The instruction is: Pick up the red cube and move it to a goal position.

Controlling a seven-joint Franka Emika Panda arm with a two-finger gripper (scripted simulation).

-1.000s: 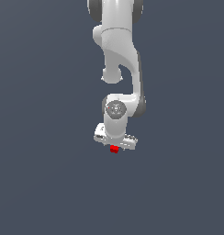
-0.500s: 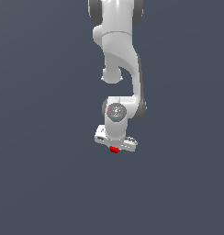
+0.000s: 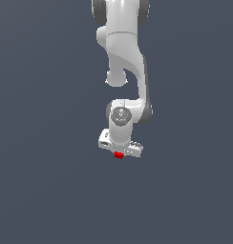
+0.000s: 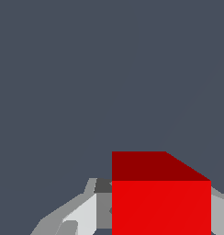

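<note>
My jaws are clamped on the red cube (image 4: 160, 202), one finger (image 4: 84, 211) pressed to one side face and the other peeking out past the opposite face. In the wrist view the cube fills the space right between them, flat top face square to the camera, darker side face above it. So it's in my grip, seated between the pads and sitting level.

How does it handle? I judge it light and rigid: a small, plain block with uniform faces and no give to it. The flat sides make good contact for my pads, and taking it across two opposite faces near the middle, as I have it, looks like the sound hold. The faces look smooth, so a slack grip could let it slide; a firm, even squeeze is what I want.

Now the exterior view. My gripper (image 3: 119, 153) points straight down, with the cube (image 3: 119, 155) showing only as a small red patch beneath the white hand, much narrower than the hand itself. My arm (image 3: 123, 71) hangs down from the top of the picture, bending at the elbow and folding into the wrist joint just above the hand. Around me is plain dark grey; I can't tell from these views whether the cube is touching the surface or clear of it, and I see no goal marker.
</note>
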